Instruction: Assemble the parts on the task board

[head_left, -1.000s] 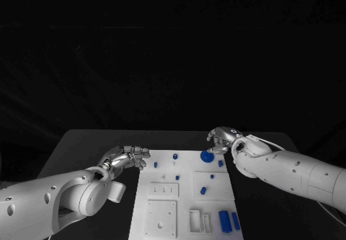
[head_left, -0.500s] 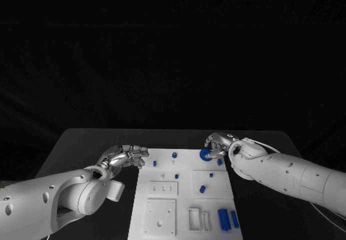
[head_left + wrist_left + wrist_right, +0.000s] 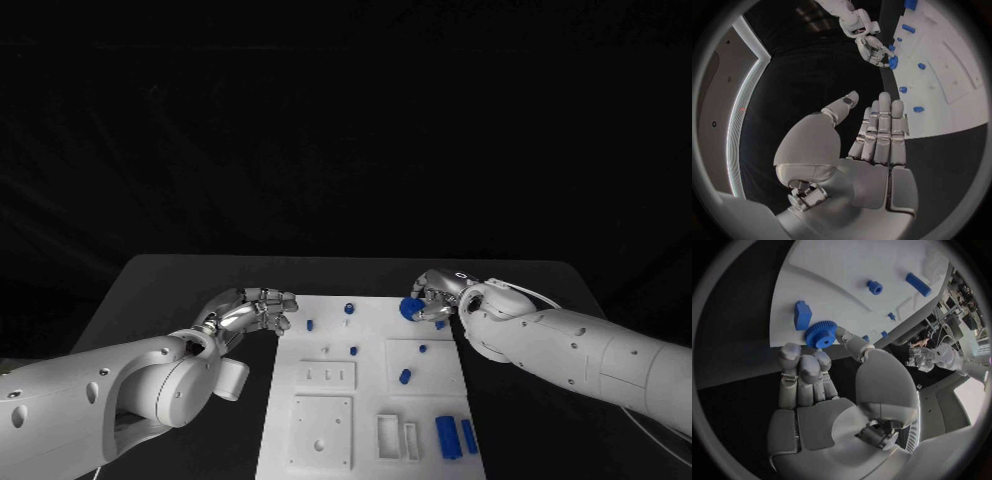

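Over the task board [image 3: 368,400], the right hand [image 3: 440,289] reaches for a blue gear [image 3: 413,307]; the left hand [image 3: 257,310] hovers beside it, fingers apart, holding nothing.

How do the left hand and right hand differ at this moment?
The right hand is part open at the blue gear at the task board's far right corner; the left hand holds nothing. The left hand's fingers lie straight, beside the board's left edge. Both are silver, on white arms.

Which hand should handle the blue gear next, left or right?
Probably right. The right hand already has its fingertips at the blue gear, near the task board far edge; the left hand hangs open beside the board.
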`<state>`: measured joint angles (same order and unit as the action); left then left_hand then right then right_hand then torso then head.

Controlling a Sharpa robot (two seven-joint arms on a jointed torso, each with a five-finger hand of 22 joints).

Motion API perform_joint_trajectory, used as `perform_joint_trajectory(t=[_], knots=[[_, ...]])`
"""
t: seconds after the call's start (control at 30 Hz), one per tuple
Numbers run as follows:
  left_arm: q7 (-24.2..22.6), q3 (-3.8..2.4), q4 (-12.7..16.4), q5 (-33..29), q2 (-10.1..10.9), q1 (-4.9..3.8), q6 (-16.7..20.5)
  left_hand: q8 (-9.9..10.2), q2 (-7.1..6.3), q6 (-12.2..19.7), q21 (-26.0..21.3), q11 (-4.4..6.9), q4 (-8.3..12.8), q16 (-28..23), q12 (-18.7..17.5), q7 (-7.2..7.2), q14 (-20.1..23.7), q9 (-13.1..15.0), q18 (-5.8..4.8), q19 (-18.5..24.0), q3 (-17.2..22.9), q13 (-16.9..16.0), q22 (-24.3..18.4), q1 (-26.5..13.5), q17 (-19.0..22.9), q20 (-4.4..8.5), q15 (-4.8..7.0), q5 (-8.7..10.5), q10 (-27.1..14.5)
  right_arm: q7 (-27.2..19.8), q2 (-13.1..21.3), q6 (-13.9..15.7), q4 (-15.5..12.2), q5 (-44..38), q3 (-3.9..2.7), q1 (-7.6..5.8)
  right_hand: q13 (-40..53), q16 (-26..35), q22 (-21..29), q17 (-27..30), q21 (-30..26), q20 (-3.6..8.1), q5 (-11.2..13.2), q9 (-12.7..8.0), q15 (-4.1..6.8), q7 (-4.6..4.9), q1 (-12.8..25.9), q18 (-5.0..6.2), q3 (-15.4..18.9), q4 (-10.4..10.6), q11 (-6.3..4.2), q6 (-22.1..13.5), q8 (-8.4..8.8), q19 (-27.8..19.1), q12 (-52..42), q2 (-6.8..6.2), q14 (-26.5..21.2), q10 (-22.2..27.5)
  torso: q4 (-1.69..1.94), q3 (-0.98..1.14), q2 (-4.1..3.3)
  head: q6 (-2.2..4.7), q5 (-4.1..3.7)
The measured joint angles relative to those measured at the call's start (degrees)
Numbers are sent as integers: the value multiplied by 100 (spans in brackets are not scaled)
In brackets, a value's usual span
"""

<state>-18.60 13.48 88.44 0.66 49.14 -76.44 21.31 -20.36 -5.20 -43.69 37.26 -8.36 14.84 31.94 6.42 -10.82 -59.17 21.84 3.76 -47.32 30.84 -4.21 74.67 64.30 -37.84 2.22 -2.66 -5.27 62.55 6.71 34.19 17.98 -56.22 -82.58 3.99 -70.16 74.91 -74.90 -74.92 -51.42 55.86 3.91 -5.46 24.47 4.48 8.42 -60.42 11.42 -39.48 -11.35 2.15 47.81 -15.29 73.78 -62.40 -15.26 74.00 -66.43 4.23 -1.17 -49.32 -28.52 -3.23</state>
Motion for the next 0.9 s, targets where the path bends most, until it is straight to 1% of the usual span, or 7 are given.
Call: perform_joint_trajectory(t=[0.1,0.23,0.3,0.37,0.63,0.73,0.9], knots=[[0,0,1,0,2,0,0,0,0,0,0,0,0,0,0,0,0,0,0,0,0,5,0,0,0,0,0,0,0,-6,-7,-29,25,1,0,5,0,0,0,-16,10,-1,-9,7,0,-3,-35,0,-50,43,-7,35,-29,0,-43,89,0,-7,2,0,0,-7,2],[1,0,1,0,6,0,0,0,0,0,0,0,0,0,0,0,0,0,0,0,0,5,0,0,-5,0,0,0,0,-20,-17,-39,70,2,-5,8,-1,0,0,-35,39,-1,-15,16,0,-29,-82,0,-144,28,-22,62,-30,-1,-78,156,1,-23,5,0,1,-11,-1],[1,0,0,0,6,0,0,0,0,0,0,1,0,0,0,0,0,0,0,-1,0,5,0,0,-5,-1,0,0,-1,-30,-27,-40,93,3,-9,13,-1,0,1,-49,40,12,-53,27,0,-29,-94,-1,-175,14,-22,63,-34,-14,-91,220,1,-22,5,-1,1,-13,-3],[1,0,0,0,6,0,-1,0,0,0,0,2,0,0,0,0,0,0,0,-6,0,5,0,0,-5,-6,0,0,-1,-38,-35,-39,109,1,-13,16,-1,0,1,-61,72,19,-82,28,0,-58,-137,-2,-215,-12,-54,92,-64,-22,-155,270,2,-54,5,3,2,-17,-5],[2,0,-3,1,6,0,-2,0,0,0,0,3,0,0,0,0,0,-1,0,15,0,5,0,0,-5,13,0,0,-2,-48,-69,39,137,-114,-19,48,0,0,1,-83,106,18,-98,34,0,-65,-143,-2,-245,-42,-41,101,-69,-22,-212,276,2,-85,4,7,2,-32,-2],[3,0,-4,1,6,-1,-2,0,0,0,0,9,0,0,0,0,0,-1,0,15,0,5,0,0,-4,13,0,0,-9,-48,-88,98,149,-192,-17,67,4,0,1,-95,106,15,-98,33,1,-83,-141,-2,-245,-42,-41,120,-69,-25,-227,274,2,-85,5,7,2,-41,-2],[3,0,-7,1,6,-1,-3,0,0,0,0,10,0,0,0,0,0,-1,0,24,0,5,0,0,-4,4,0,0,-10,-41,-111,213,151,-322,-16,105,4,0,1,-112,137,9,-53,32,1,-83,-74,-2,-245,-42,-41,120,-100,-31,-254,206,2,-85,8,7,3,-46,-7]])
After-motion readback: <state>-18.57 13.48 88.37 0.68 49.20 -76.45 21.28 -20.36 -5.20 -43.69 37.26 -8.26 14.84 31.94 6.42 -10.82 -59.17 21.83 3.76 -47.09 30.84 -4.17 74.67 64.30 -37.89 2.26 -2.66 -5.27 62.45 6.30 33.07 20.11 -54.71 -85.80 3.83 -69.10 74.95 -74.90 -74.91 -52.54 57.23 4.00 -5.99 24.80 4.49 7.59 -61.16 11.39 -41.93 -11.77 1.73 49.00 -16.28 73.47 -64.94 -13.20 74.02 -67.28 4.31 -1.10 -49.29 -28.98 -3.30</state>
